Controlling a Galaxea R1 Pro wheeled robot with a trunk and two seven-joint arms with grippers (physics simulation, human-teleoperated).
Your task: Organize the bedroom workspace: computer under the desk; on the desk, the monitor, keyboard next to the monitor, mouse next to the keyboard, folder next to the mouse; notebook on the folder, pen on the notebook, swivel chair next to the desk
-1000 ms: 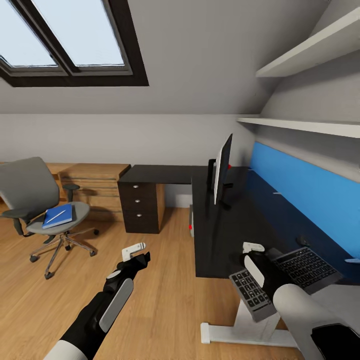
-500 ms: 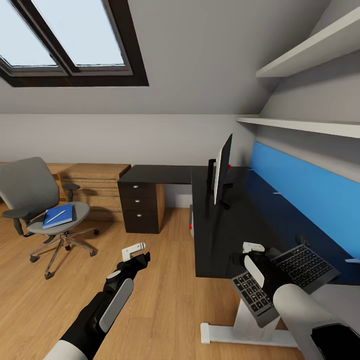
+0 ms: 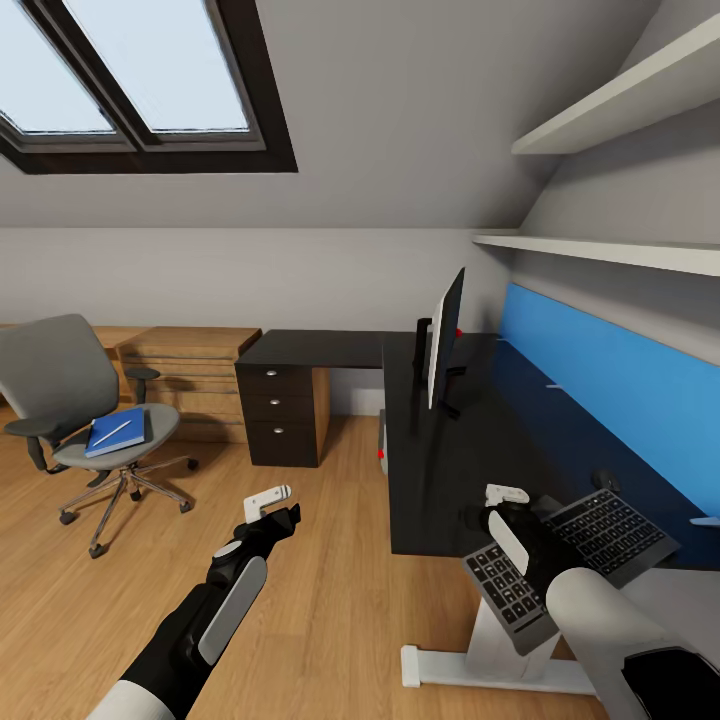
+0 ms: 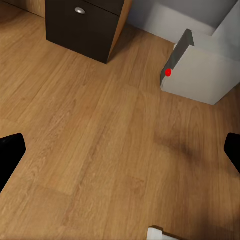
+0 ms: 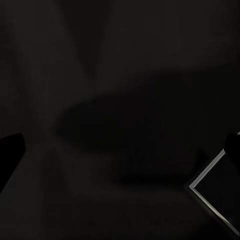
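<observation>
An attic bedroom with a light wood floor: at left, the swivel chair (image 3: 75,400) carries the blue folder (image 3: 117,431), a pen (image 3: 113,432) lying on it, well apart from the bench (image 3: 440,440). The left claw (image 3: 272,500) hangs spread over the floor. On the bench, the monitor (image 3: 445,335) stands edge-on. The right claw (image 3: 505,497) is at the keyboard (image 3: 565,555), which is still tilted as it was a second ago, one end overhanging the bench edge; its jaws' state cannot be told. Keyboard placement looks unfinished.
</observation>
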